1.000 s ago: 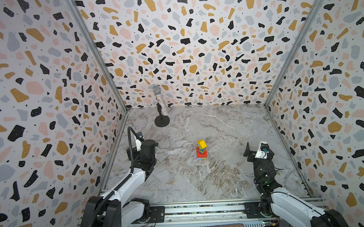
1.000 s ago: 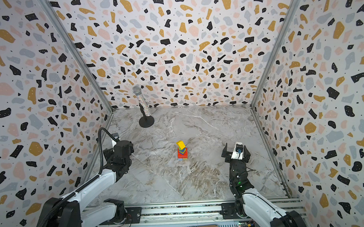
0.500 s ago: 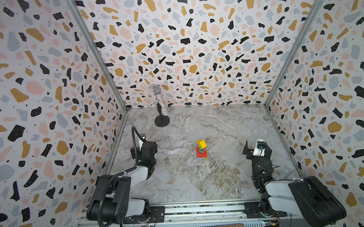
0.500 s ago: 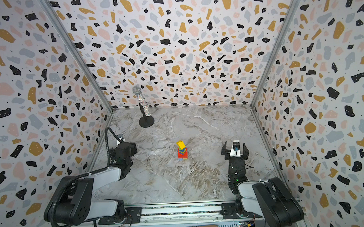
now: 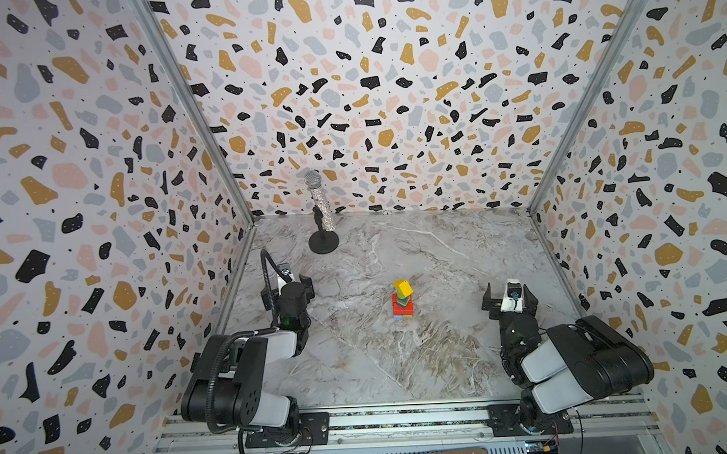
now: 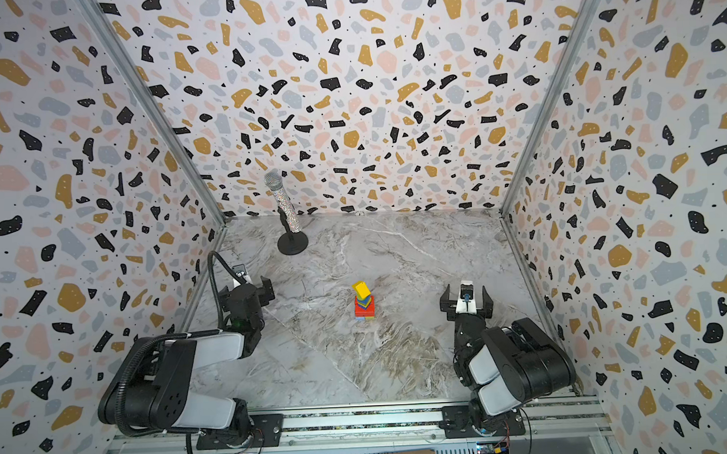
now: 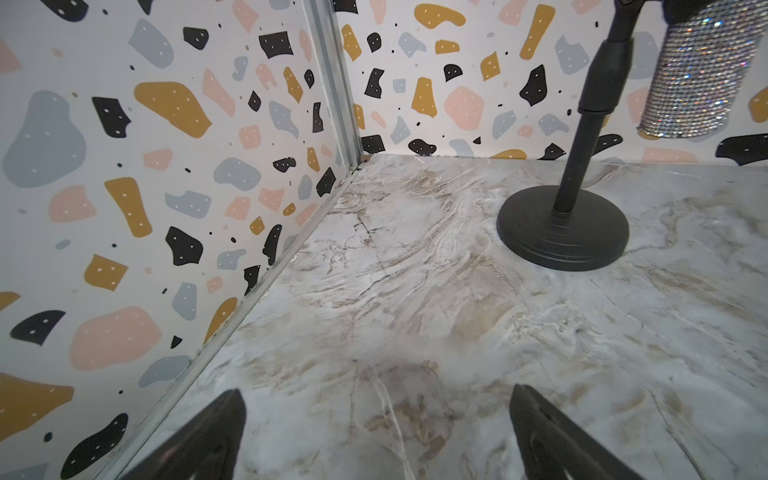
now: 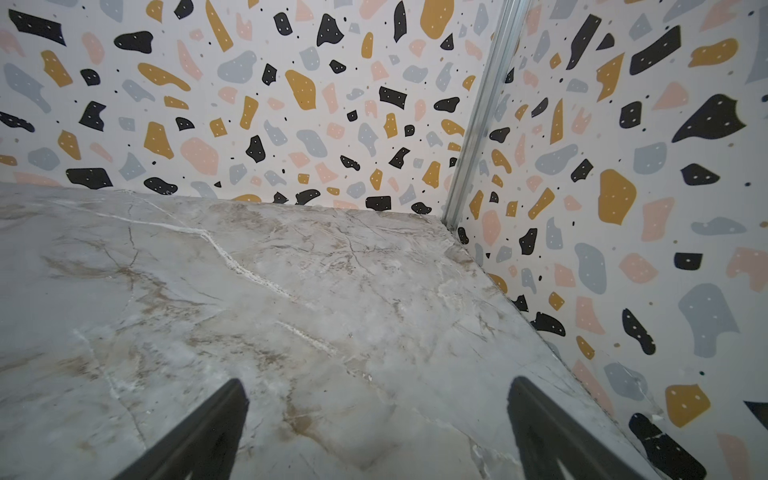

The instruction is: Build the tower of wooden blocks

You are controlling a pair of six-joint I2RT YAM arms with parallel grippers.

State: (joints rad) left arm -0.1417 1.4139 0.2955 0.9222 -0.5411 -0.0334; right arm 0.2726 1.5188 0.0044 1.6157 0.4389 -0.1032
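Tower (image 5: 402, 302) upright on counter (image 5: 399, 360), long axis vertical. In both top views it lies 3 o'clock from left end effector (image 5: 288, 281) and 9 o'clock from right end effector (image 5: 509, 294), near-equal reach. Both wide open, empty.

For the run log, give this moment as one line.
tower: standing, yellow block on top | left gripper: jaws open, empty | right gripper: jaws open, empty | microphone: back left

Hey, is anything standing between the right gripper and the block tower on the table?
Nothing visible does. In both top views only bare table separates the open right gripper from the tower. The microphone stands far back, well off that line.
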